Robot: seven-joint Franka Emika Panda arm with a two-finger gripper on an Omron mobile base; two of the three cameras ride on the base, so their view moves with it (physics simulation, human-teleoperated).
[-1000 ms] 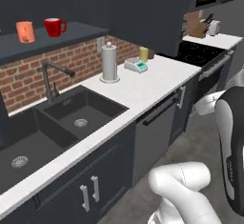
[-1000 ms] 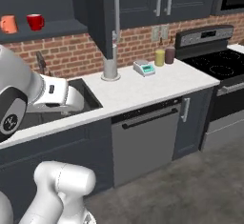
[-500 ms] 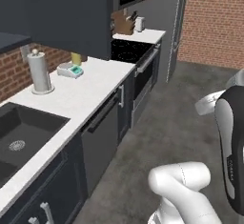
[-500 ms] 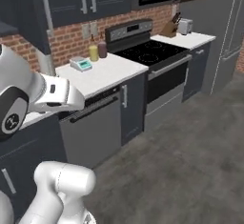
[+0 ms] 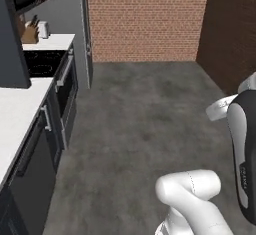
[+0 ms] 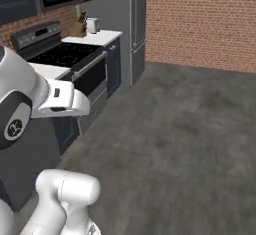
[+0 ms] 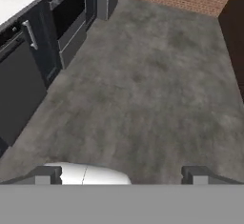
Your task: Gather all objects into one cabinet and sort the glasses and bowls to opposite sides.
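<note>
We see a mottled dark grey concrete floor (image 5: 145,124) running up to a red-brown brick wall (image 5: 145,19) patterned with thin pale mortar lines. The smooth white stone countertop (image 5: 15,114) sits over flat charcoal cabinet fronts (image 7: 19,89) with silver bar handles, beside a glossy black stove (image 6: 65,54) (its oven front dark too). A tall matte grey refrigerator (image 6: 132,24) stands past a tan wooden knife block (image 6: 78,28) and a small white toaster (image 6: 92,25).
</note>
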